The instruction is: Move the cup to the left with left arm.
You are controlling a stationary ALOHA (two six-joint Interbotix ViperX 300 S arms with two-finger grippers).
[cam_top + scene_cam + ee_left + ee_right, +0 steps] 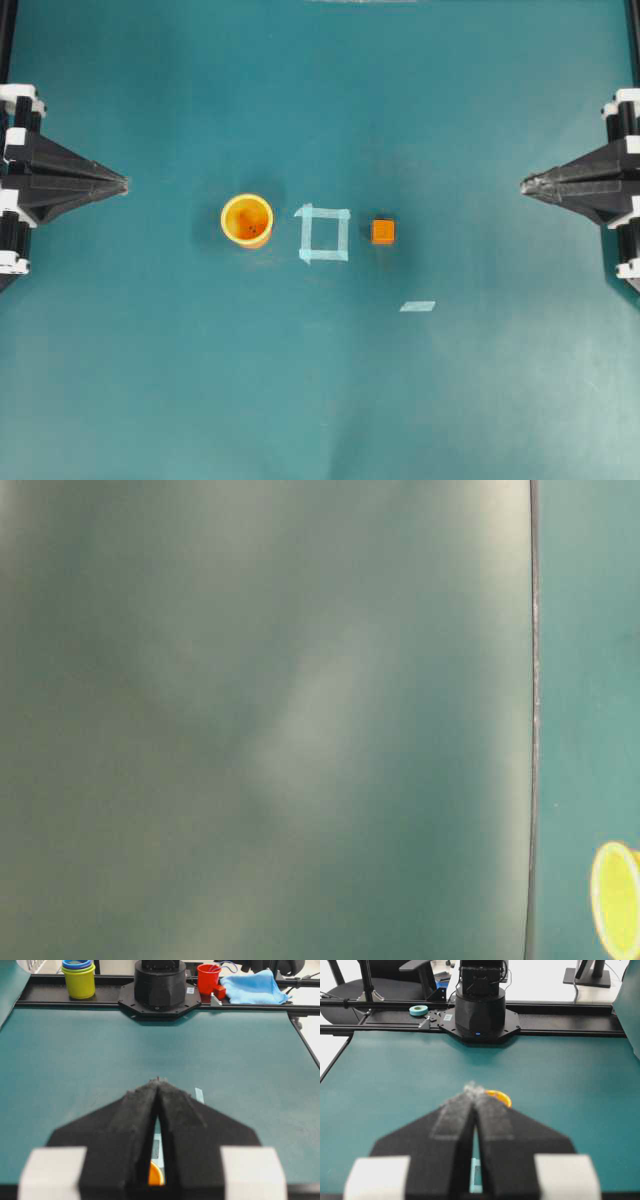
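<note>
Overhead view: both arms parked, jaws pressed together.
Left gripper [126,183] and right gripper [523,184] hold nothing; the cup [247,220] stands upright on the tabletop [320,400], just left of a tape square [324,233], cube [383,231] beyond.

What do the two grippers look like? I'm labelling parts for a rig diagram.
Both match: the left gripper and right gripper each have two matte black fingers tapering to a sharp wedge point, rough-textured along their inner edges, with white blocky fittings at the base. No cables or markings show on either gripper.
</note>
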